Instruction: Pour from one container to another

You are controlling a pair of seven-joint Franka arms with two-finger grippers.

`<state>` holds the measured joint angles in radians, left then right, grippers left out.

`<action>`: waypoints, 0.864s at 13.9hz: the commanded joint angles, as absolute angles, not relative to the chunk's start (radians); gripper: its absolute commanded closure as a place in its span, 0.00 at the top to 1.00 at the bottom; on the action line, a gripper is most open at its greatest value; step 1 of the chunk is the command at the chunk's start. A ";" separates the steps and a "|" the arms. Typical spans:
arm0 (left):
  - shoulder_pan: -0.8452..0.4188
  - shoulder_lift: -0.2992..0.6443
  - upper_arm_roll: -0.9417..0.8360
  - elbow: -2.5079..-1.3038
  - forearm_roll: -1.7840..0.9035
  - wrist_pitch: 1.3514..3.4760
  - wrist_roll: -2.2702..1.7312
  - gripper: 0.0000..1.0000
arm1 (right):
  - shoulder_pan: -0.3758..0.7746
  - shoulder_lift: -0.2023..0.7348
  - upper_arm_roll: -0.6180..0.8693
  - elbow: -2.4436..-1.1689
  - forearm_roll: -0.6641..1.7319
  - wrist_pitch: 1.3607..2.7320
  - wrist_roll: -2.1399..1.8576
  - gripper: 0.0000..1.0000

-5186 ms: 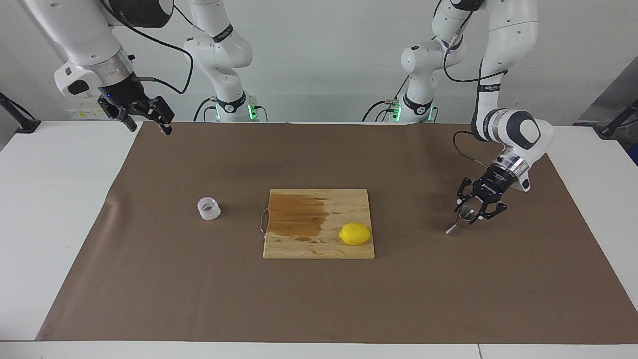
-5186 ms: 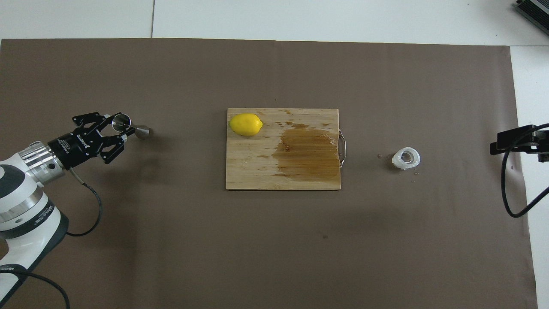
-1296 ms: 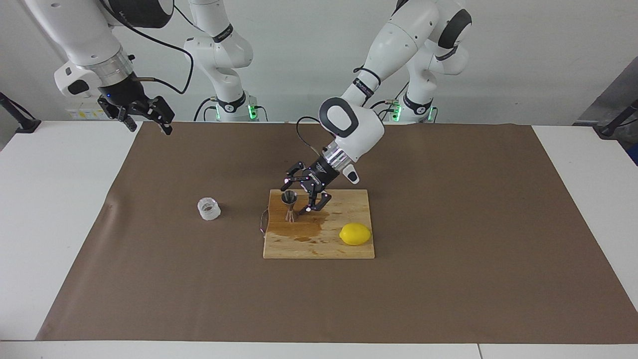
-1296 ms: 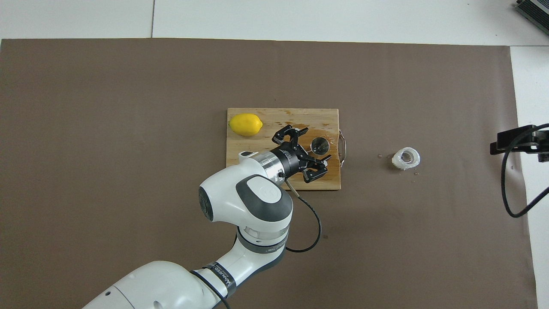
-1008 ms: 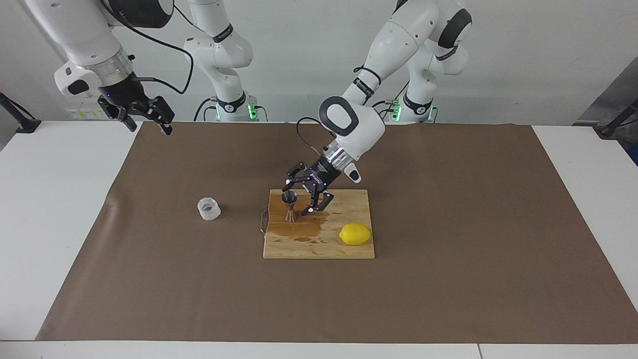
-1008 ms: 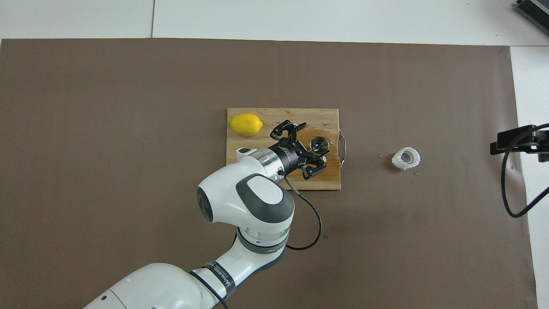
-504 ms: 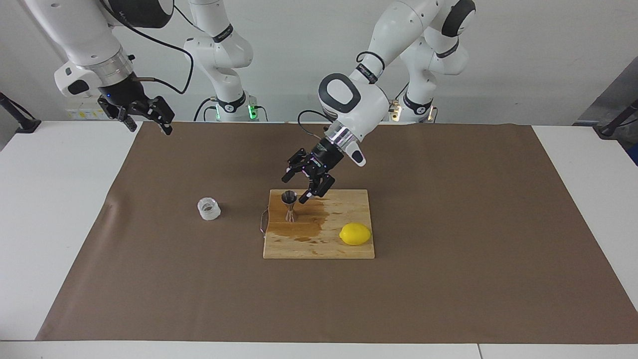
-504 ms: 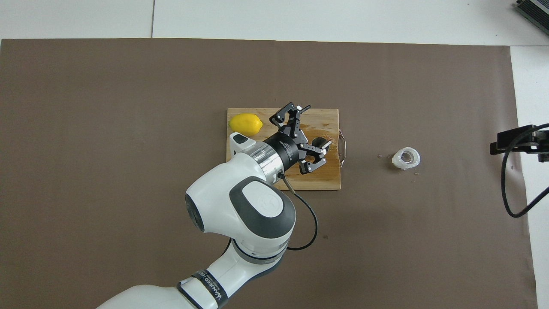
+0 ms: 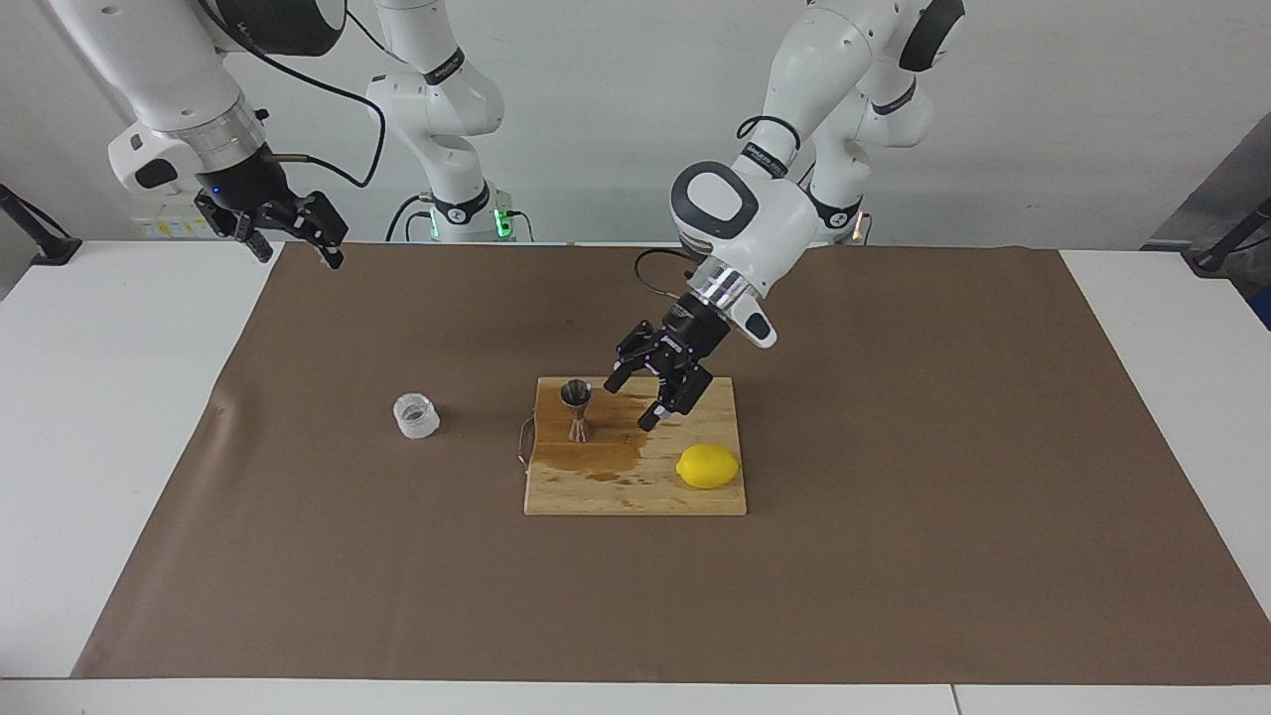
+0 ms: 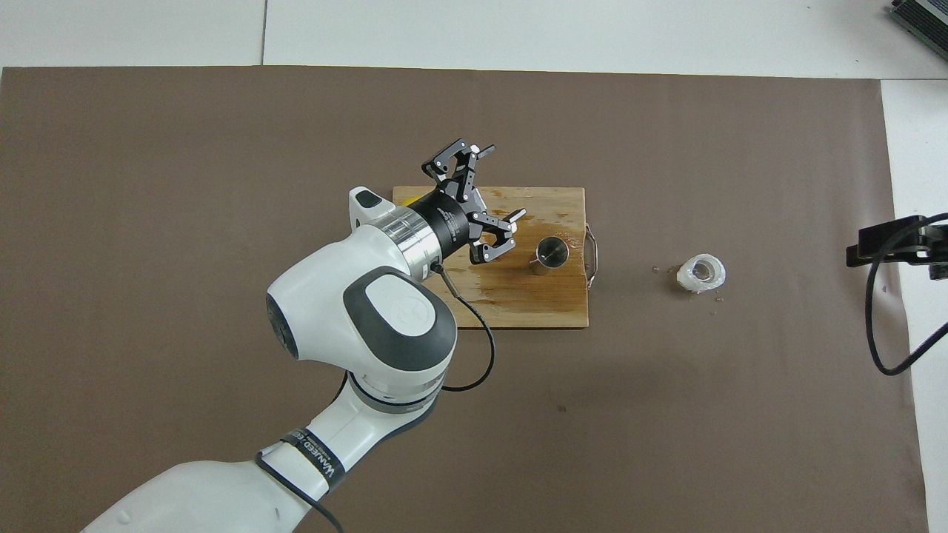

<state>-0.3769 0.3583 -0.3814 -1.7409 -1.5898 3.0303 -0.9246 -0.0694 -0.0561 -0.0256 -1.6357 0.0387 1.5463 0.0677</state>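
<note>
Left gripper (image 9: 635, 395) now lifting clear of jigger (image 9: 576, 409) at frame centre, jaws wide, empty, lemon (image 9: 707, 466) showing only facing, right gripper (image 9: 295, 240) waiting upper left, jaws apart.

From my console, the jigger (image 9: 576, 410) stands upright on the cutting board (image 9: 695, 497), just beside my left gripper's (image 9: 632, 399) spread fingertips, toward the right arm's end. The lemon (image 9: 707, 466) lies on the same board, under the fingers and farther from the robots. The jar (image 9: 416, 415) sits off the board, well apart from those fingers, while my right gripper (image 9: 295, 243) waits over the mat's (image 9: 894, 556) edge.
</note>
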 commanded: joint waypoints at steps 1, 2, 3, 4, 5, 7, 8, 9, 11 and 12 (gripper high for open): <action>-0.299 0.288 -0.380 -1.831 -1.492 2.889 -0.923 1.00 | -0.074 -0.069 -0.021 -1.649 0.048 1.540 0.084 1.00; -0.270 0.276 -0.380 -1.851 -1.447 2.844 -0.923 1.00 | -0.074 -0.069 -0.021 -1.649 0.048 1.540 0.084 1.00; -0.256 0.267 -0.380 -1.867 -1.392 2.805 -0.923 1.00 | -0.074 -0.069 -0.021 -1.649 0.048 1.540 0.084 1.00; -0.246 0.264 -0.380 -1.879 -1.332 2.790 -0.925 1.00 | -0.074 -0.069 -0.021 -1.649 0.048 1.540 0.084 1.00; -0.244 0.256 -0.380 -1.899 -1.256 2.790 -0.925 1.00 | -0.072 -0.069 -0.021 -1.649 0.048 1.540 0.084 1.00; -0.242 0.235 -0.379 -1.948 -1.096 2.790 -0.925 1.00 | -0.072 -0.069 -0.021 -1.649 0.048 1.540 0.084 1.00; -0.235 0.221 -0.379 -1.974 -1.036 2.790 -0.925 1.00 | -0.074 -0.069 -0.021 -1.649 0.048 1.540 0.084 1.00; -0.216 0.198 -0.379 -1.992 -0.994 2.784 -0.923 1.00 | -0.072 -0.069 -0.021 -1.649 0.048 1.540 0.084 1.00; -0.160 0.167 -0.379 -2.011 -0.889 2.697 -0.923 1.00 | -0.072 -0.069 -0.021 -1.649 0.048 1.540 0.084 1.00; -0.125 0.160 -0.379 -2.006 -0.814 2.624 -0.923 1.00 | -0.074 -0.069 -0.021 -1.649 0.048 1.540 0.084 1.00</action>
